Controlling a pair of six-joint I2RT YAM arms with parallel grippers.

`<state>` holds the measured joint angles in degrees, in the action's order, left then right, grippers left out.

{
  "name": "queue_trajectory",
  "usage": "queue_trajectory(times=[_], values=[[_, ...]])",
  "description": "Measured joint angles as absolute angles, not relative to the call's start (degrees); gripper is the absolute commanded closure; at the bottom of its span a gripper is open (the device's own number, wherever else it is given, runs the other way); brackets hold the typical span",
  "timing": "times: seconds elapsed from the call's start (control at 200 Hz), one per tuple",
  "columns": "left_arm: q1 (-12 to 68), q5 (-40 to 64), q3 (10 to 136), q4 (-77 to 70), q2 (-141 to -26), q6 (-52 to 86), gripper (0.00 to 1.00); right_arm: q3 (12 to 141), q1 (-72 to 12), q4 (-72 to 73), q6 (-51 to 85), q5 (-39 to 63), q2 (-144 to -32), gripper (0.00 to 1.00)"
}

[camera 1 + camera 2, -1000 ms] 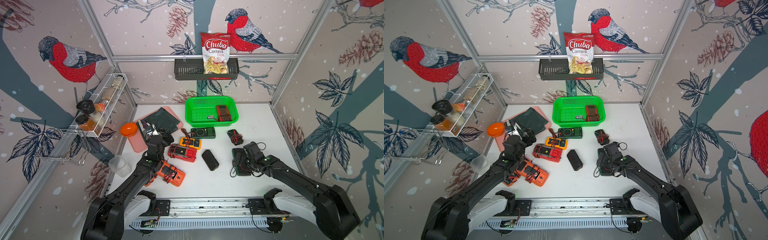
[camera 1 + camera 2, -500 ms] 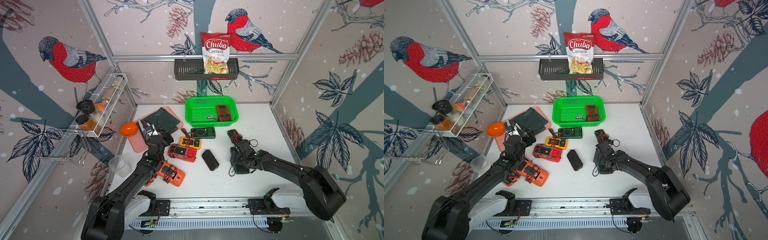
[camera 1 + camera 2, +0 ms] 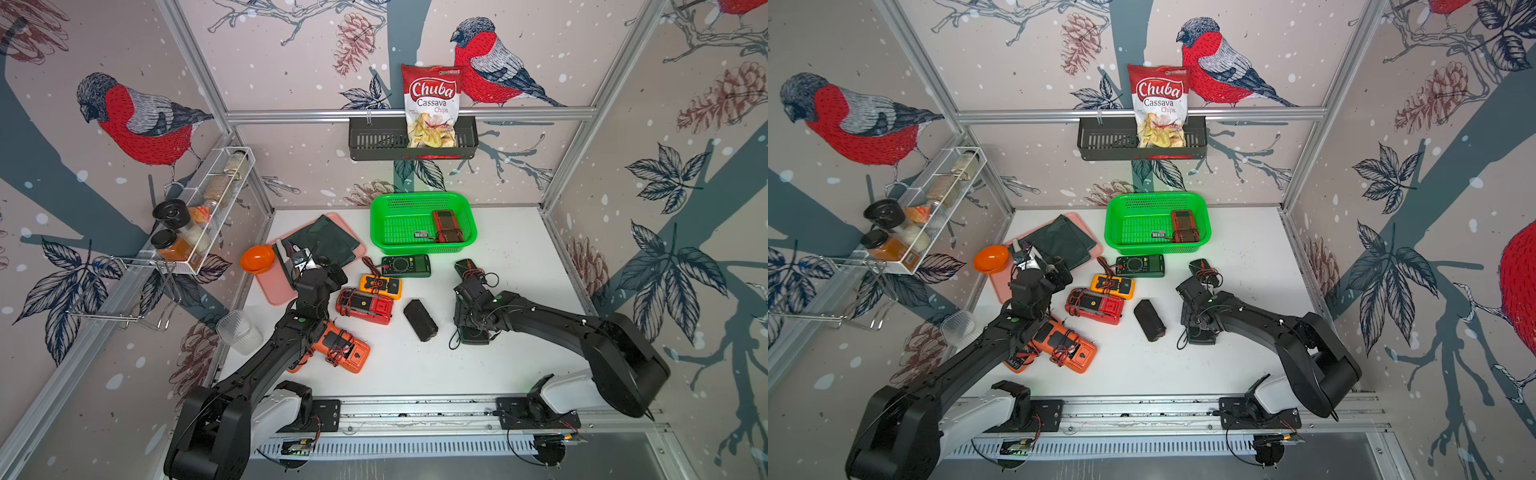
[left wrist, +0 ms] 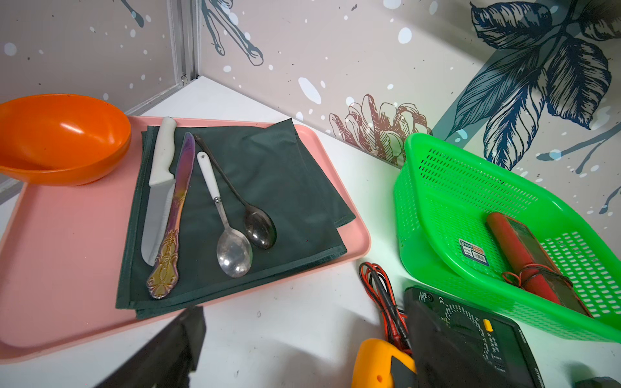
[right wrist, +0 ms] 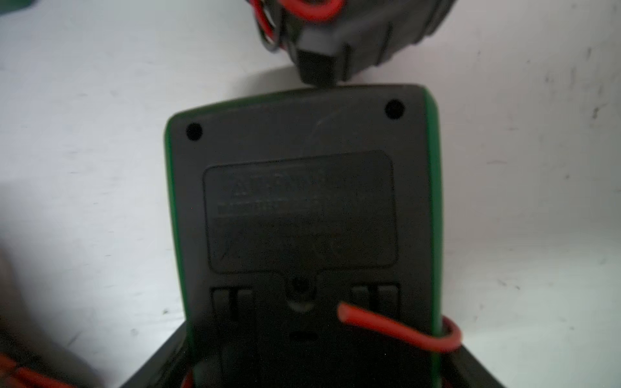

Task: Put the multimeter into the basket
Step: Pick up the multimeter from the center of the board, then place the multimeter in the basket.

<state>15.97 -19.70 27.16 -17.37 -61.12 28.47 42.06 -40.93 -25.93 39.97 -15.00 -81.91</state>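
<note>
From where I stand, the right gripper (image 5: 322,339) is straight down over a meter (image 5: 302,201) that lies face-down on the white table (image 3: 519,249), dark back up with a green edge showing, on the right half toward the front. Its long axis runs from the front rail toward the back wall. The jaws sit one on each long side, so they span its narrow width around the middle of its length. They look close against the sides, but I cannot tell whether they have bitten or merely flank it. A red lead (image 5: 400,331) loops over that part beside one finger, and I judge it could get caught in the pinch. Just past the meter's far end, touching or nearly so, lies a small black meter (image 3: 467,268). The basket (image 3: 419,249) is beyond that, farther back and a little toward the middle, with a red meter (image 3: 446,226) lying in it. So the carry, as I see it, is a lift and then a reach onward along the meter's own length, bearing slightly left. The right arm is plainly the nearer. The left gripper (image 4: 305,322) hangs spread wide and empty by the tray (image 4: 67,268), with other meters between it and this one.
</note>
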Motion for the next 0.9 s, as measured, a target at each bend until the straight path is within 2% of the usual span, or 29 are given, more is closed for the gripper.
queue_trajectory(times=[0.075, 0.165, 0.505, 0.901], values=[[15.9, -19.7, 27.2, -17.4, -61.2, 28.3, 0.03, 44.6, -42.5, -27.1, 38.9, -15.7, -81.3, 0.72], [15.9, -19.7, 27.2, -17.4, -61.2, 28.1, 0.03, 47.9, -43.9, -27.9, 38.5, -16.7, -80.5, 0.77], [15.9, -19.8, 27.2, -17.3, -60.0, 27.5, 0.03, 65.1, -42.0, -24.4, 30.4, -21.5, -84.6, 0.78], [15.9, -19.3, 26.7, -16.3, -58.8, 27.1, 0.03, 88.9, -34.1, -15.4, 20.7, -20.4, -105.0, 0.77]])
